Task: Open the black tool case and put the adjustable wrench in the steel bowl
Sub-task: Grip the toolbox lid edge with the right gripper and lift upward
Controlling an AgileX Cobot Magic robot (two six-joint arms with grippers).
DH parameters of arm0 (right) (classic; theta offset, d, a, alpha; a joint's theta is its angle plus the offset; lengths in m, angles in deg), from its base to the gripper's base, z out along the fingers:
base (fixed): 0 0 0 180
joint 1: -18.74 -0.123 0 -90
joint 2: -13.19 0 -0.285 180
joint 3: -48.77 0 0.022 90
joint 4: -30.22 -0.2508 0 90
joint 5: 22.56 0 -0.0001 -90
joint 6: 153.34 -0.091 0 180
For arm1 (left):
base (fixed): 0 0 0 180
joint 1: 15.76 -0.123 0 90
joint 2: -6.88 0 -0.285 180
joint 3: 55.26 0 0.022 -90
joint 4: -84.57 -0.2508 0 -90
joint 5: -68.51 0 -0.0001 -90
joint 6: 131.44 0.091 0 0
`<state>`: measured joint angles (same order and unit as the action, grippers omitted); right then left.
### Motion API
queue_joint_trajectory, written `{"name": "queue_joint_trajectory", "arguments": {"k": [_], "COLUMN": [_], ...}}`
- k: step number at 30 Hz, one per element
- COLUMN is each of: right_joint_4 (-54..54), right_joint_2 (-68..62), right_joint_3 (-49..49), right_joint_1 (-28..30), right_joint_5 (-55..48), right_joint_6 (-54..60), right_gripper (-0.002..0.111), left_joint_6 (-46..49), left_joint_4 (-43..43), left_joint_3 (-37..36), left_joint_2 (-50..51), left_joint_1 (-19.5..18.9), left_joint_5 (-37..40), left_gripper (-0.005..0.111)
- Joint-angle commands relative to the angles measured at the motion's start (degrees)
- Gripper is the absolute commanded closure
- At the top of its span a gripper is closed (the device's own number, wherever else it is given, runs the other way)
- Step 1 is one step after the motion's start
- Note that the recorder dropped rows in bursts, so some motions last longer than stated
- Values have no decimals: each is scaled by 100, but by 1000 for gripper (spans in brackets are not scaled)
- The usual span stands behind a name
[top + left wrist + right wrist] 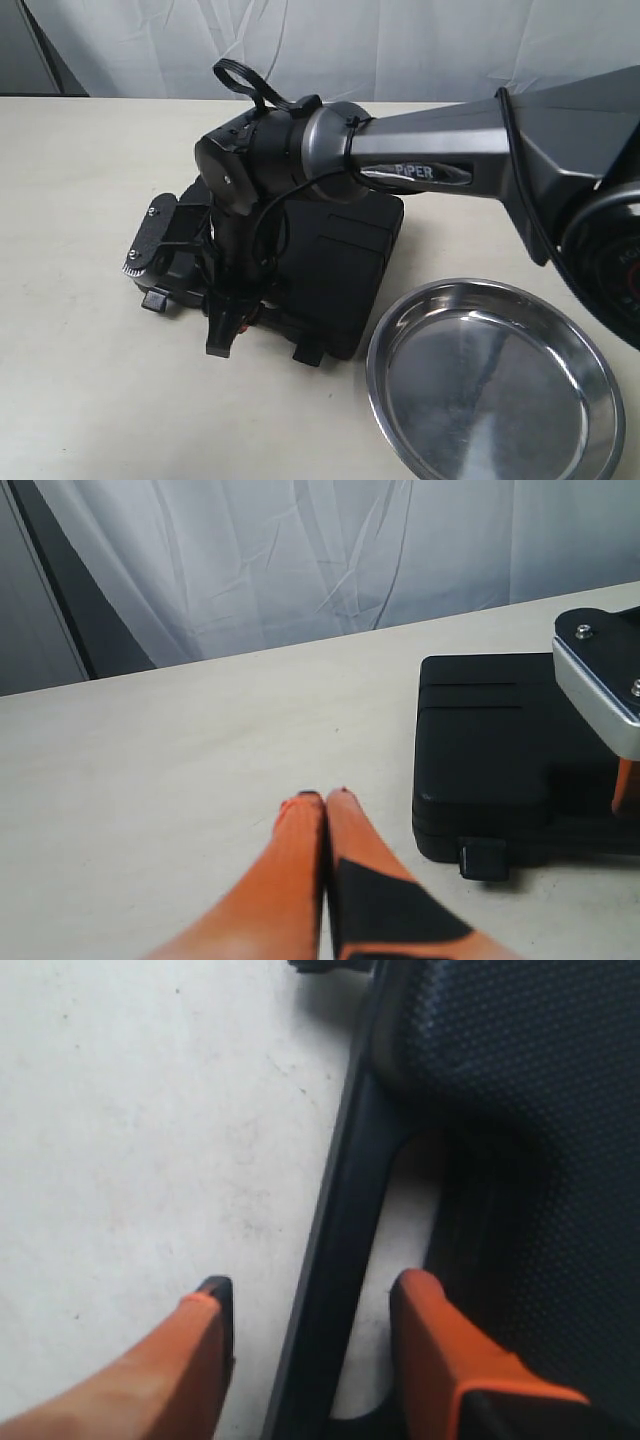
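Note:
The black tool case (340, 270) lies closed on the table, so the adjustable wrench is hidden. My right gripper (228, 330) points down at the case's front edge. In the right wrist view it (315, 1295) is open and straddles the handle bar (335, 1250): one finger (205, 1330) is outside over the table, the other (430, 1330) sits in the cut-out. My left gripper (325, 798) is shut on nothing and hovers over bare table to the left of the case (490, 750). The steel bowl (372, 350) stands empty at the front right, close to the case.
Two clip latches (155, 298) (307, 352) stick out from the case's front edge; one latch (484, 860) shows in the left wrist view. The right arm's link (440, 150) spans above the case. A white curtain (300, 560) hangs behind the table.

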<state>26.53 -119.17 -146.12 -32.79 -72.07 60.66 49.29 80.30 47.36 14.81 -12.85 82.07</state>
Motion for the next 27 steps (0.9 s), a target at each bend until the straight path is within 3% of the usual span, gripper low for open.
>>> {"name": "queue_joint_trajectory", "arguments": {"k": [1, 19, 21, 23, 25, 27], "right_joint_4": [51, 51, 51, 51, 51, 51], "right_joint_2": [2, -99, -99, -99, -99, -99], "right_joint_3": [-32, -32, -32, -32, -32, -32], "right_joint_1": [12, 12, 12, 12, 12, 12], "right_joint_5": [37, 88, 114, 149, 161, 161], "right_joint_6": [45, 45, 45, 45, 45, 45], "right_gripper": [61, 61, 71, 92, 106, 109], "left_joint_6": [-11, -11, -11, -11, -11, -11], "left_joint_4": [16, 16, 16, 16, 16, 16], "left_joint_3": [16, 16, 16, 16, 16, 16], "left_joint_2": [-15, -15, -15, -15, -15, -15], "left_joint_1": [7, 7, 7, 7, 7, 7], "left_joint_5": [14, 14, 14, 14, 14, 14], "left_gripper": [107, 107, 107, 107, 107, 107]}}
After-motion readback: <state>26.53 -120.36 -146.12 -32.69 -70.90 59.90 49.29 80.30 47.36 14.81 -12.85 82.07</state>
